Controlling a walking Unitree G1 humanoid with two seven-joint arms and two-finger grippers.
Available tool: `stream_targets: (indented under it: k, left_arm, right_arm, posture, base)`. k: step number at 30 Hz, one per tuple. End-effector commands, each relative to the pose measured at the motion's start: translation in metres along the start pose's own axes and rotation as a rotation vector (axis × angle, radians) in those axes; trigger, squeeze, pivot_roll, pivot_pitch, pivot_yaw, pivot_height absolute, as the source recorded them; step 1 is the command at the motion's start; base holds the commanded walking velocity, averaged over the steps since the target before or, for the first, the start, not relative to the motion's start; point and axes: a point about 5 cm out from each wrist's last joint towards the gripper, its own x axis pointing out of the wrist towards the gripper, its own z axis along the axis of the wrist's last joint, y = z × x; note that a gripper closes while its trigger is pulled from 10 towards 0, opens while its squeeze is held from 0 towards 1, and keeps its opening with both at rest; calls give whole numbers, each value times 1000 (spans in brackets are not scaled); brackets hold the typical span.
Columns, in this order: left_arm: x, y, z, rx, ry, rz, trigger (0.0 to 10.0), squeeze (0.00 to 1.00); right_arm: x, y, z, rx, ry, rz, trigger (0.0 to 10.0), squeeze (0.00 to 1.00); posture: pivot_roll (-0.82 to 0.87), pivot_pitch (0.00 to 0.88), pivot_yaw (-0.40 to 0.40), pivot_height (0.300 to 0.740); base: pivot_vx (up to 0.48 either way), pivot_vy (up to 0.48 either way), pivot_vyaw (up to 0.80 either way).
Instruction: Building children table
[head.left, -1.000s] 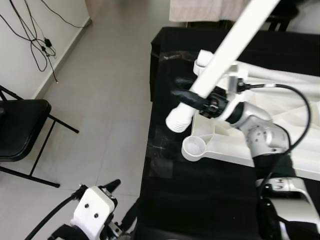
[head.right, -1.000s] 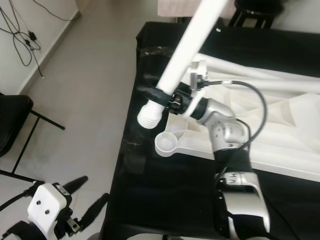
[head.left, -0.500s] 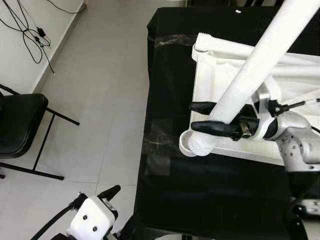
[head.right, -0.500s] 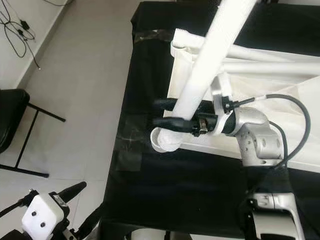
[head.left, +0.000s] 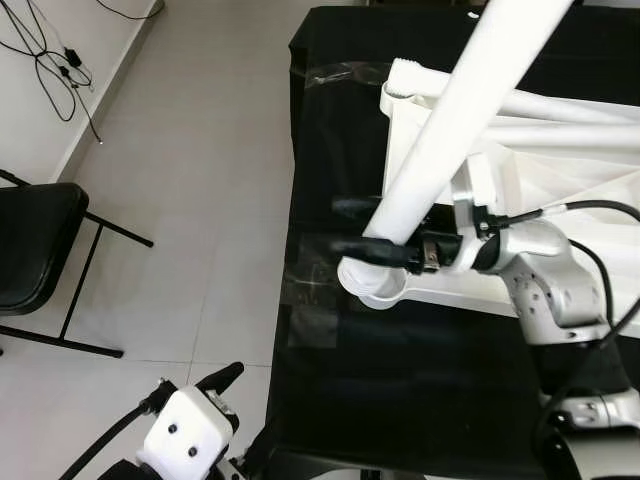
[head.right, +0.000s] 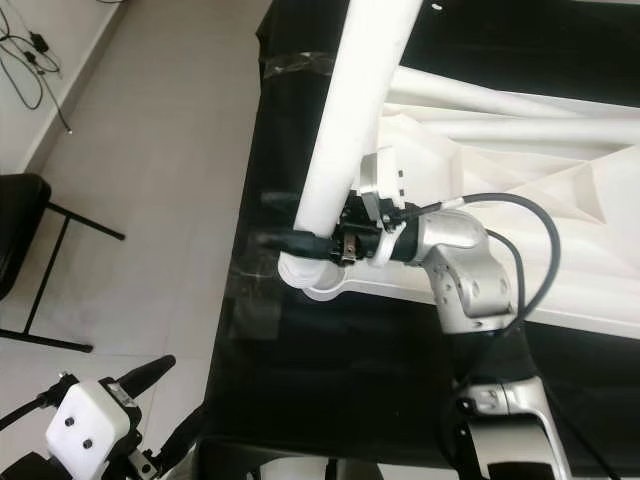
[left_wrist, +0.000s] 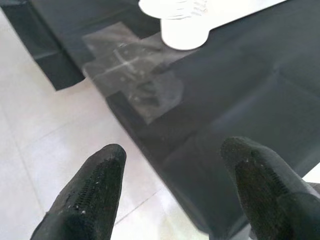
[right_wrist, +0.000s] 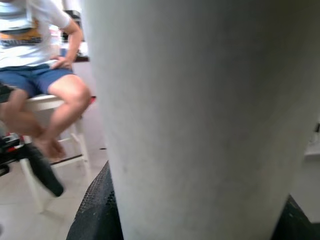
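Step in hand: seating table leg (head.left: 455, 135) in corner socket (head.left: 372, 285) of upturned tabletop (head.left: 560, 180). Right gripper (head.left: 362, 226) clenched on leg just above socket. Left gripper (left_wrist: 175, 180) released, idle, well apart. Next: likely straighten leg, press down.

We find no writing that we can read. The shirt (right_wrist: 25, 22) of the person seated on a stool carries a dark and orange band that may be lettering, but it is too blurred for us to make out.
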Motion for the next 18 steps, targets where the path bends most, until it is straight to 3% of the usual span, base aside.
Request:
stream_targets:
  k: [1, 7, 10, 11, 18]
  left_arm:
    - [-1, -4, -5, -26, 16, -16, 10000, 0]
    - [-1, -3, -4, -26, 11, -6, 10000, 0]
    - [0, -3, -4, -27, 10, -6, 10000, 0]
    - [0, -3, -4, -29, 9, -10, 10000, 0]
    - [0, -3, -4, -28, 9, -12, 10000, 0]
  right_arm:
    - [-5, 0, -11, 44, 38, -19, 10000, 0]
    - [-18, 3, -9, 123, 13, 22, 10000, 0]
    - [-21, 10, -11, 179, -8, 72, 10000, 0]
    - [-22, 19, -17, 204, 19, 128, 10000, 0]
    - [-15, 23, -26, 178, 67, 137, 10000, 0]
  posture:
    - [87, 406, 12, 740]
    - [80, 407, 10, 740]
    - [80, 408, 12, 740]
    - [82, 408, 14, 740]
    - [82, 407, 15, 740]
  base:
    - [0, 0, 0]
    - [0, 0, 0]
    - [0, 0, 0]
    - [0, 0, 0]
    - [0, 0, 0]
